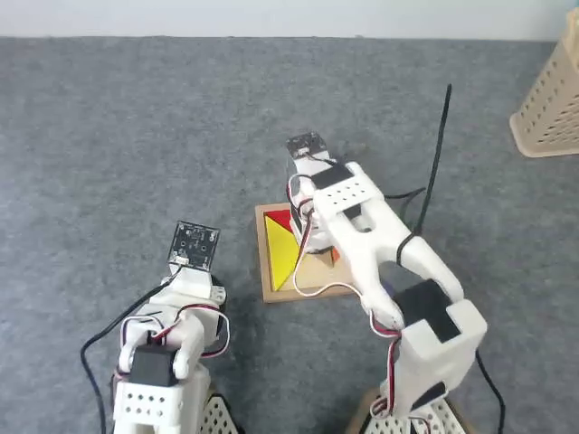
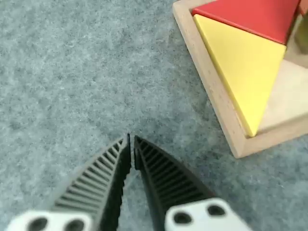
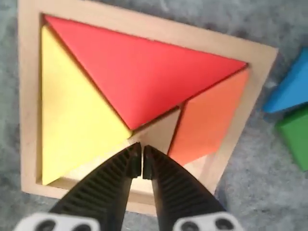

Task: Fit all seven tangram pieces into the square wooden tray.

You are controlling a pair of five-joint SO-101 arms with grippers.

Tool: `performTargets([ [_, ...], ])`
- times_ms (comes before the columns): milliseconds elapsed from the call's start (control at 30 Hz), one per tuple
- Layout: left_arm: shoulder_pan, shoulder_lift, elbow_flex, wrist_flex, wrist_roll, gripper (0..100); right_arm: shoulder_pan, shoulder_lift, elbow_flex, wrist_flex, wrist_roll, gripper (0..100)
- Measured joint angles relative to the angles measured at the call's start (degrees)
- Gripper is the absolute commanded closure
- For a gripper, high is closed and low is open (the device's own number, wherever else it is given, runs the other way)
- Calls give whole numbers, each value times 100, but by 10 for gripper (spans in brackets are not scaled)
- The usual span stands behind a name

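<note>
The square wooden tray (image 3: 29, 96) holds a large red triangle (image 3: 139, 77), a large yellow triangle (image 3: 72, 120) and an orange piece (image 3: 207, 120), with bare wood (image 3: 159, 130) between them. My right gripper (image 3: 142, 147) hovers shut and empty over that bare patch. Outside the tray's corner lie a blue piece (image 3: 291, 89) and a green piece (image 3: 296, 134). My left gripper (image 2: 131, 139) is shut on nothing above the carpet, off the tray (image 2: 211, 86) on its yellow triangle (image 2: 245, 62) side. In the high view the right arm (image 1: 362, 217) covers much of the tray (image 1: 270, 280).
Grey carpet (image 1: 136, 136) covers the whole table. A beige perforated basket (image 1: 552, 99) stands at the far right edge. Cables (image 1: 434, 172) trail beside the right arm. The left arm (image 1: 181, 307) sits at the near left.
</note>
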Motion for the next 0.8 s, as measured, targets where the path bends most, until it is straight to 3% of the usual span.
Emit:
performTargets([
  [800,0,0,0,0,0,988,492,633,-844,-105,193,988],
])
